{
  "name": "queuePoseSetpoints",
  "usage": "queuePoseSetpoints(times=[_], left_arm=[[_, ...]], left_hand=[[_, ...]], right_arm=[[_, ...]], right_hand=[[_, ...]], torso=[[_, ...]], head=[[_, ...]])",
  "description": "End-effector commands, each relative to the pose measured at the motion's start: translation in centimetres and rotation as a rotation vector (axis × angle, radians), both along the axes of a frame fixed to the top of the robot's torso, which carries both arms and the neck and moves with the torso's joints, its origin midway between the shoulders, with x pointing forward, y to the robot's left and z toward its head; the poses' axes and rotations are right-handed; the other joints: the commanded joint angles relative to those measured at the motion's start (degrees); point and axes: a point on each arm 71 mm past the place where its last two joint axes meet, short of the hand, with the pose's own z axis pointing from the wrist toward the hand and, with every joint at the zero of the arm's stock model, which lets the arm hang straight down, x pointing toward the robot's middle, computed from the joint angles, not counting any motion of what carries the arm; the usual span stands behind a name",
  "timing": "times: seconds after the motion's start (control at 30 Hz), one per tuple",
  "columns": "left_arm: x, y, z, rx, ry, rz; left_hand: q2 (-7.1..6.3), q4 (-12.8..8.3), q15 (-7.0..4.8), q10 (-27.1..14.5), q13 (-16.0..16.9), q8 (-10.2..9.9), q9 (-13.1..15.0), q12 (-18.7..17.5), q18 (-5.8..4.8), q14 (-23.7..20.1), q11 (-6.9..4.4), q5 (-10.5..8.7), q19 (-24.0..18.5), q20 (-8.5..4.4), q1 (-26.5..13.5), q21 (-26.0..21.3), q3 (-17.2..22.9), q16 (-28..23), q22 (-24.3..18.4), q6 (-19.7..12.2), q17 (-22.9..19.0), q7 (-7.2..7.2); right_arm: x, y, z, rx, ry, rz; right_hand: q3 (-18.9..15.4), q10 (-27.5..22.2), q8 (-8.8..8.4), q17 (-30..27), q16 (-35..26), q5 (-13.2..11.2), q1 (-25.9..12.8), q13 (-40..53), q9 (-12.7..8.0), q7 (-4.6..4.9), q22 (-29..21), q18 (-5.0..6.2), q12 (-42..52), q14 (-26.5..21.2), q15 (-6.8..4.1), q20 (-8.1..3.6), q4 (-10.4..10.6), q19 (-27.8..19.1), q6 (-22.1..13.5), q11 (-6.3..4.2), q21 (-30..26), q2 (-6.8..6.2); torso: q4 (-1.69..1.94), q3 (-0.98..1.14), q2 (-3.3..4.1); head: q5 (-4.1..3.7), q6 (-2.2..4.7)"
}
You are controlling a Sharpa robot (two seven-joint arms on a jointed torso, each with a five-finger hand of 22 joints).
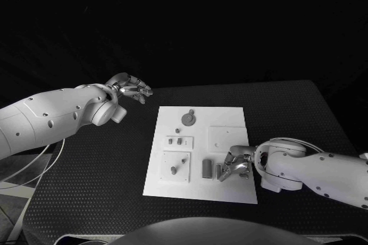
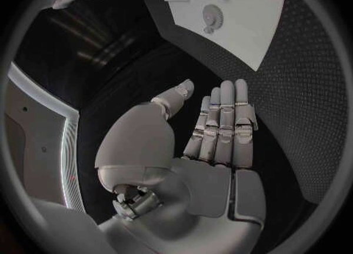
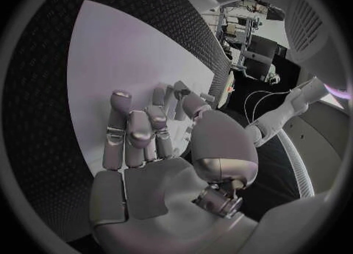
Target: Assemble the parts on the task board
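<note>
At near right of task board [image 1: 201, 149]: right hand [image 1: 234, 166] lowered over near-right corner, fingers curled down beside grey bar part [image 1: 207, 168] lying flat; whether anything pinched, cannot tell. Judged positioned for a pickup. Mid-board: small pegs [image 1: 178, 141] seated in their plate. Farther: round gear part [image 1: 187, 118] lying flat. Far left, off board: left hand [image 1: 130, 87] raised, fingers straight and apart, holding nothing, judged parked clear.

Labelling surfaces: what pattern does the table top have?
Black table top with a fine dotted texture, clearest in the left wrist view.
</note>
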Motion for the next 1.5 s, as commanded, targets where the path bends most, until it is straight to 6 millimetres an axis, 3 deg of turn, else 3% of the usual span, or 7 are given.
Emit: queuePoseSetpoints(times=[0.03,0.53,0.67,0.77,0.9,1.4,1.5], left_arm=[[0.0,-0.2,0.0,-0.004,0.002,-0.016],[0.0,-0.1,0.0,-0.003,0.002,-0.015],[0.0,-0.1,0.0,-0.004,0.003,-0.017],[0.0,-0.1,0.0,-0.004,0.003,-0.016],[0.0,-0.1,0.0,-0.004,0.003,-0.016],[0.0,-0.1,0.1,-0.003,0.001,-0.015],[0.0,-0.1,0.1,-0.004,0.0,-0.015]], left_hand=[[-0.15,0.3,-0.04,-0.3,0.1,0.4,-0.1,0.1,0.97,0.4,0.04,-0.14,0.1,-0.18,-0.3,0.3,-0.1,-0.4,0.0,-0.1,0.1,-0.07],[-0.13,0.3,-0.05,-0.3,0.1,0.4,-0.1,0.1,0.97,0.4,0.03,-0.15,0.1,-0.19,-0.3,0.3,-0.1,-0.4,0.0,-0.1,0.1,-0.07],[-0.13,0.3,-0.05,-0.3,0.1,0.4,-0.1,0.1,0.98,0.4,0.03,-0.15,0.1,-0.19,-0.3,0.3,-0.1,-0.4,0.0,-0.1,0.2,-0.08],[-0.13,0.3,-0.05,-0.3,0.1,0.4,-0.1,0.1,0.97,0.4,0.03,-0.15,0.1,-0.19,-0.3,0.3,-0.1,-0.4,0.0,-0.1,0.2,-0.08],[-0.13,0.3,-0.05,-0.3,0.1,0.4,-0.1,0.1,0.97,0.4,0.03,-0.15,0.1,-0.18,-0.3,0.3,-0.1,-0.4,0.0,-0.1,0.2,-0.08],[-0.12,0.4,-0.05,-0.2,0.1,0.4,-0.1,0.1,0.98,0.4,0.02,-0.14,0.1,-0.19,-0.3,0.3,-0.1,-0.5,0.0,-0.1,0.2,-0.09],[-0.12,0.4,-0.05,-0.2,0.1,0.4,-0.1,0.1,0.98,0.4,0.02,-0.14,0.1,-0.19,-0.3,0.3,-0.1,-0.5,0.0,-0.1,0.2,-0.09]], right_arm=[[0.0,0.1,-0.2,-0.038,-0.025,0.035],[0.4,-0.2,-0.8,-0.108,-0.069,0.047],[0.5,-0.3,-0.9,-0.111,-0.072,0.04],[0.5,-0.3,-0.9,-0.105,-0.062,0.032],[0.6,-0.1,-1.0,-0.116,-0.062,0.04],[0.4,-0.7,-1.1,-0.108,-0.023,0.027],[0.1,-1.1,-1.1,-0.076,0.007,0.006]], right_hand=[[0.0,0.5,0.27,0.0,0.3,0.1,-0.7,0.1,0.1,-0.17,0.7,0.95,0.3,0.0,-0.61,0.1,0.4,0.5,0.4,-0.09,-0.3,0.1],[0.5,1.3,0.6,0.0,0.4,0.1,-1.5,0.8,0.4,-0.41,0.7,0.95,0.8,0.0,-0.84,-0.08,0.6,0.7,0.7,-0.33,-0.4,1.81],[0.7,1.5,0.7,0.0,0.5,0.1,-2.1,1.0,0.5,-0.47,0.7,0.95,0.9,0.0,-0.89,-0.1,0.8,0.8,0.8,-0.39,-0.4,3.66],[0.9,1.6,0.73,0.0,0.6,0.1,-2.5,1.1,0.5,-0.48,0.8,0.95,0.9,0.0,-0.92,-0.09,0.7,0.7,0.8,-0.41,-0.5,6.05],[0.6,1.7,0.78,0.0,0.6,0.1,-3.2,1.2,0.6,-0.5,0.9,0.95,1.0,-0.1,-0.92,-0.08,0.4,0.7,0.7,-0.42,-0.4,6.84],[-0.2,1.5,0.85,0.0,0.8,0.1,1.5,1.1,0.9,-0.5,1.1,0.95,0.7,-0.3,-0.94,-0.15,-0.5,0.3,0.4,-0.42,-0.2,4.03],[-0.8,0.9,0.72,-0.1,0.6,0.1,1.0,0.6,0.8,-0.37,1.0,0.95,0.2,-0.4,-0.83,0.0,-0.4,0.1,0.2,-0.3,-0.3,2.49]], torso=[[0.08,-0.02,0.05],[0.03,-0.07,0.0],[0.01,-0.03,0.0],[0.03,-0.03,0.0],[0.02,-0.03,0.01],[0.04,-0.06,-0.02],[0.03,-0.07,-0.03]], head=[[0.0,-0.09],[0.19,-0.48],[0.25,-0.5],[0.26,-0.48],[0.26,-0.47],[0.17,-0.21],[0.15,-0.1]])
